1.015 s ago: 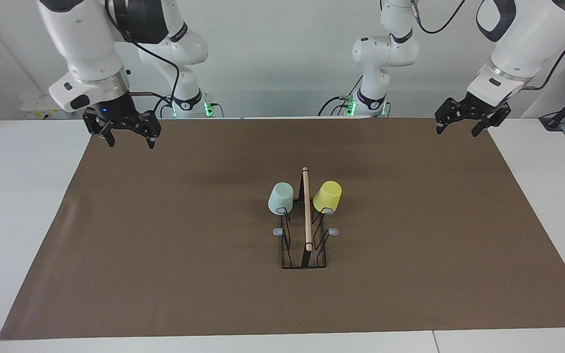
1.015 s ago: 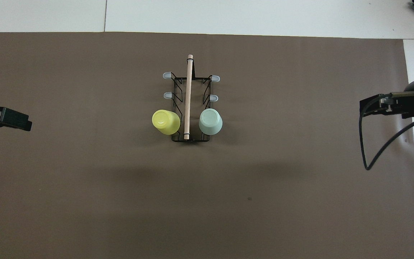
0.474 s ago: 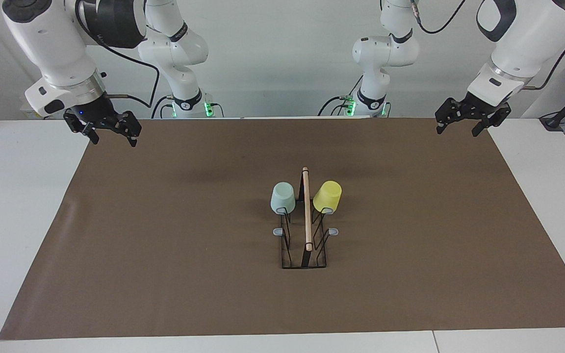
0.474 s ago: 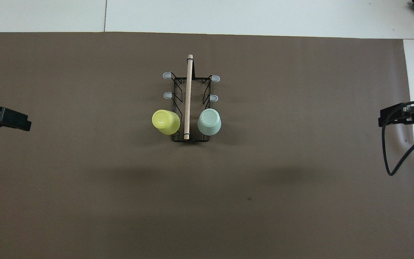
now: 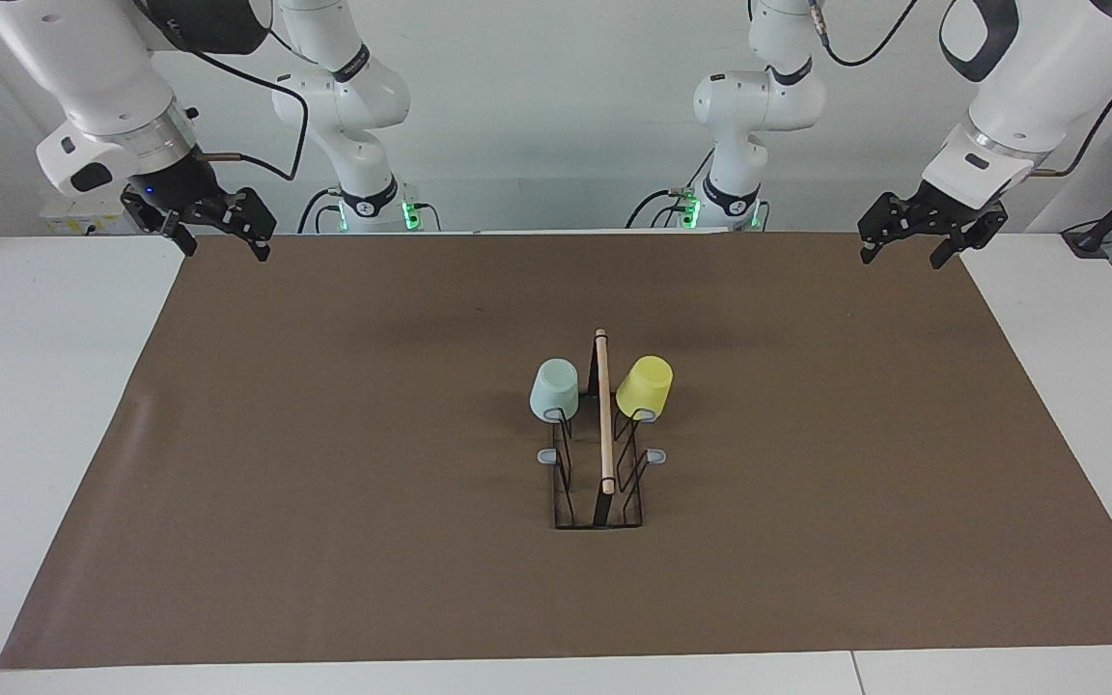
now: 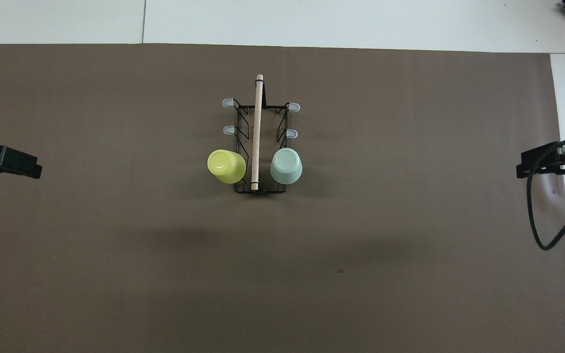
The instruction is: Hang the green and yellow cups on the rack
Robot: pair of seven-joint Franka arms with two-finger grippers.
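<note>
Both tools, left (image 5: 905,247) and right (image 5: 220,236), stand wide and empty, well apart from the black wire rack (image 5: 597,483) midway between them. The pale mint-green plastic cup (image 5: 553,389) hangs toward the right tool and the bright yellow plastic cup (image 5: 644,386) toward the left; no further move appears needed.

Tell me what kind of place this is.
Likely a robotics lab bench: a white table under a brown mat, with a lone rack for cups, and cabled arm bases against a bare wall.
</note>
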